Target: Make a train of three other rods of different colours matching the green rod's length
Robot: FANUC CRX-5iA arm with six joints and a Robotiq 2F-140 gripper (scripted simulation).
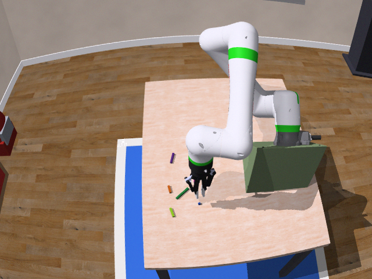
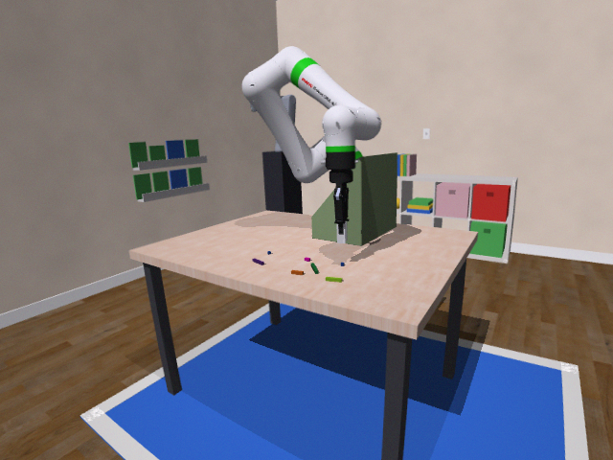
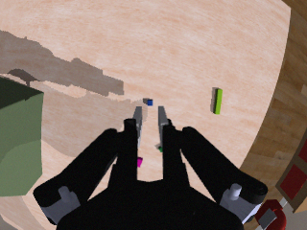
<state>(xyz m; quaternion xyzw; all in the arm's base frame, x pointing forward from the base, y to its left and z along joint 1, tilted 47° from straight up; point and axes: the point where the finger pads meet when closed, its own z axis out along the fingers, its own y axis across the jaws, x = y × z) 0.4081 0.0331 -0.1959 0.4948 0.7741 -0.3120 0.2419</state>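
Note:
The green rod [image 1: 182, 193] [image 2: 314, 267] lies slanted on the table [image 1: 240, 228] [image 2: 405, 297]. Around it lie an orange rod [image 1: 170, 188] [image 2: 297, 272], a lime rod [image 1: 172, 212] [image 2: 333, 279] [image 3: 218, 102], a purple rod [image 1: 172, 157] [image 2: 258, 261] and a magenta rod [image 2: 307, 259] [image 3: 138, 161]. A small blue rod [image 1: 199, 203] [image 2: 342, 264] [image 3: 148, 103] lies alone to the green rod's right; a second blue rod [image 2: 268, 252] lies near the purple one. My gripper [image 1: 200, 195] [image 2: 340, 238] [image 3: 150, 115] hangs above the table over the first blue rod, fingers a little apart with nothing between them.
The arm's green pedestal [image 1: 279, 171] [image 2: 375, 197] stands on the table to the right of the rods and casts a shadow towards them. The table's left edge is close to the orange and lime rods.

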